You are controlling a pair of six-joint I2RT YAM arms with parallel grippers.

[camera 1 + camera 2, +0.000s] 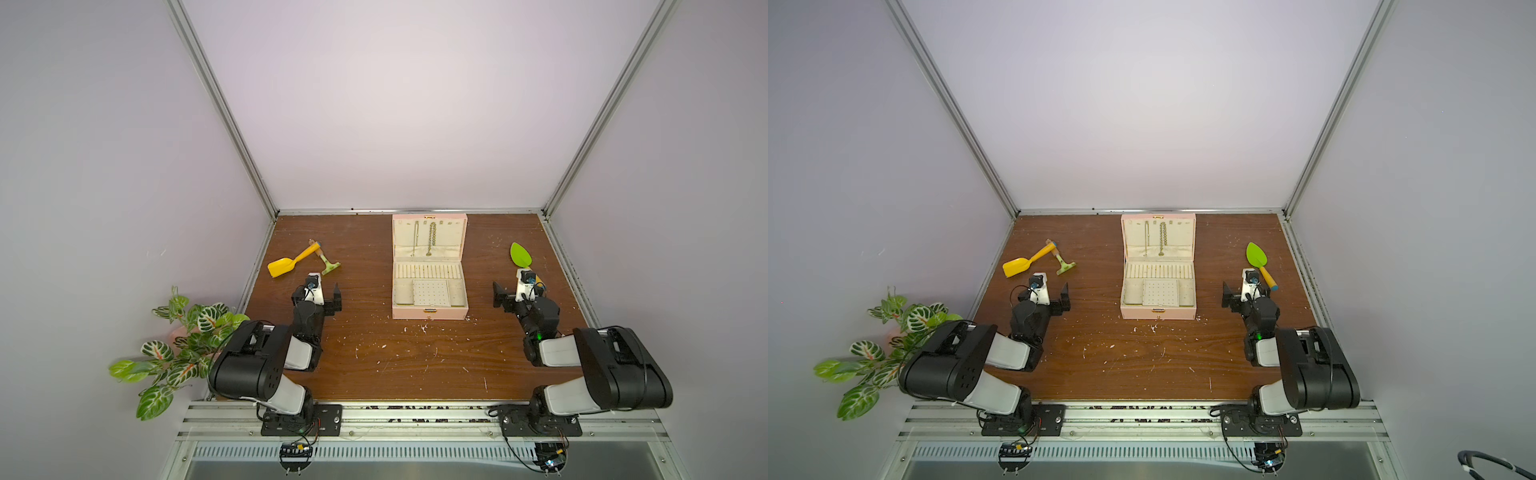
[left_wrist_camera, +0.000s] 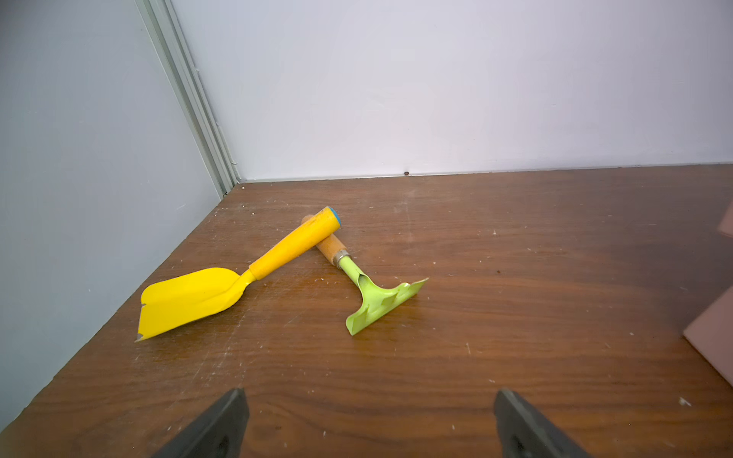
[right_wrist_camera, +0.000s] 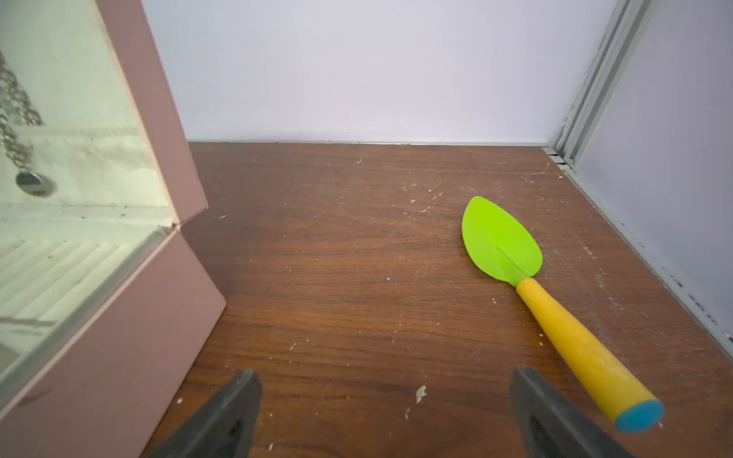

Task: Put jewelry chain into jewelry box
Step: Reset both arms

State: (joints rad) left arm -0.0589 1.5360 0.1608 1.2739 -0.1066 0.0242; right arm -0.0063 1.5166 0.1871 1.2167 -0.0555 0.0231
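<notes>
A brown wooden surface (image 1: 415, 365) is seen in both top views, with white crumbs scattered on it. The jewelry box (image 1: 430, 311) is set in the middle, between the left jaws and the right jaws. It is touched by neither. Its lid is lifted up.

A leafy plant (image 1: 183, 345) is seen off the surface, behind the left jaws and further to their left.

The left jaws are spread wide apart. Nothing is held or touched by them, and only bare surface is seen between them. The right jaws are spread just as wide, and nothing is held by them either. In the right wrist view the pink side of the box (image 3: 119, 337) is seen close by, on their left.

A yellow scoop (image 2: 190, 297) and a green rake (image 2: 380, 301) are laid in front of the left jaws. The scoop's handle is crossed over the rake's handle. A green trowel (image 3: 499, 242) is laid in front of the right jaws, a bit to their right, with its blue handle end close beside them.

The jewelry chain (image 1: 432, 237) is hung inside the lifted lid, with a small round piece at its bottom end. It is found in front of both jaws, off to the right of the left ones and off to the left of the right ones, well apart from both. A thin gold strand (image 1: 416, 239) is hung just beside it, on the side nearer the left jaws.
</notes>
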